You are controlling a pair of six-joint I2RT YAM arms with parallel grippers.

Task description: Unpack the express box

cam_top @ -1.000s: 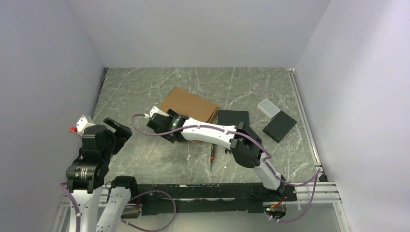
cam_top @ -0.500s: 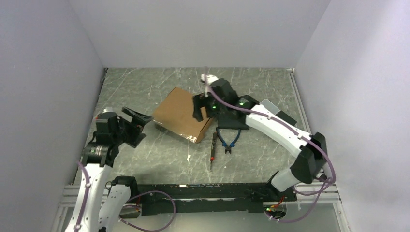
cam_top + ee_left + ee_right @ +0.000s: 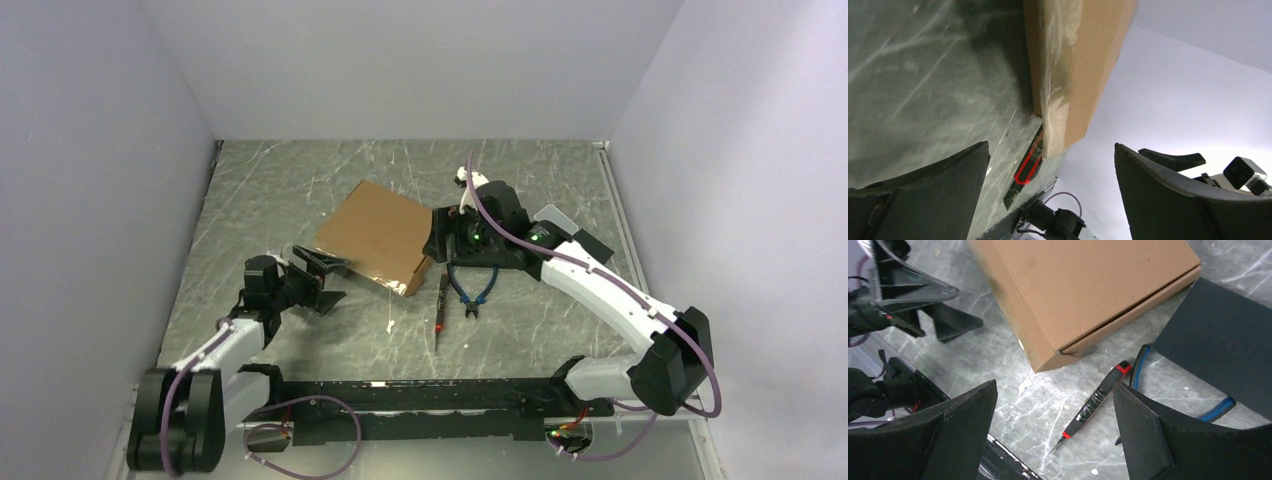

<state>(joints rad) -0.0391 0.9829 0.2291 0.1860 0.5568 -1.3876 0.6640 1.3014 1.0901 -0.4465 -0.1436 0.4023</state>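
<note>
The express box is a flat brown cardboard carton lying closed in the middle of the table; it also shows in the right wrist view and edge-on in the left wrist view. My left gripper is open and empty, low on the table just left of the box's near-left side. My right gripper is open and empty, above the box's right edge, looking down at its near corner. My left fingers show in the right wrist view.
A black-and-red screwdriver and blue-handled pliers lie just right of the box's near corner. A black pad lies under my right arm. Another black pad and a translucent white case sit at the right.
My left arm has swung down and right, low toward the box's near-left side. My right gripper has drawn back right off the box top. The box has barely moved.
</note>
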